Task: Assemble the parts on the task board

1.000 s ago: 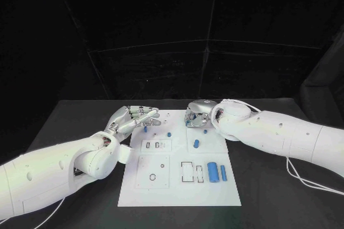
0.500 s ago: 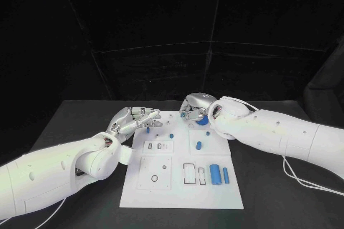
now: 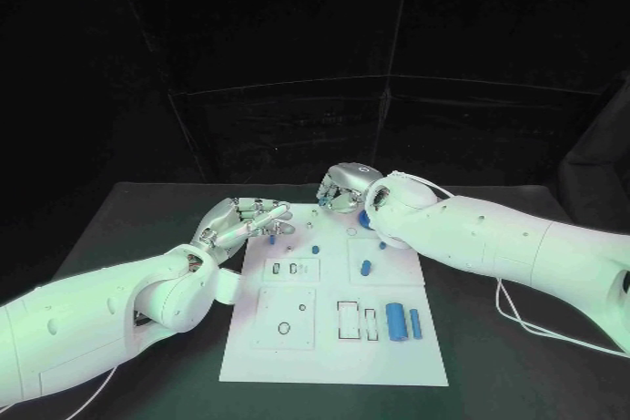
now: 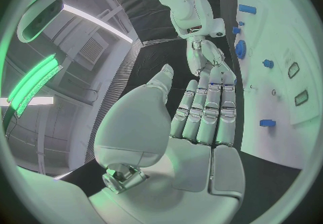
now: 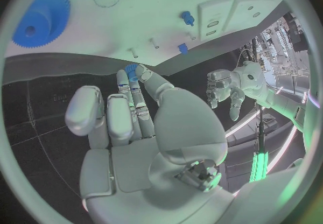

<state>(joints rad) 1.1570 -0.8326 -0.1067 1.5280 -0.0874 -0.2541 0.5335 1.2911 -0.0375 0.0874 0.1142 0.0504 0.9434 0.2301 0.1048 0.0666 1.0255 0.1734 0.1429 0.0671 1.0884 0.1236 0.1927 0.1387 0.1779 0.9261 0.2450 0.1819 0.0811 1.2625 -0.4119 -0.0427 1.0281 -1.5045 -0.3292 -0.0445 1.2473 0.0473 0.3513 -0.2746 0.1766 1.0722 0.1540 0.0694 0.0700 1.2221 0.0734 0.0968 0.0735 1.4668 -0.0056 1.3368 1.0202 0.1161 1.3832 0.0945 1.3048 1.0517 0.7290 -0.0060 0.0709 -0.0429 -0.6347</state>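
On task board (image 3: 331, 347), no legible writing

no readable text, no labels, brands, numbers or signs legible on any surface

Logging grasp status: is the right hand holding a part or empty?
Holding: in the right wrist view the right hand pinches a small blue part at its fingertips, over the task board's edge.
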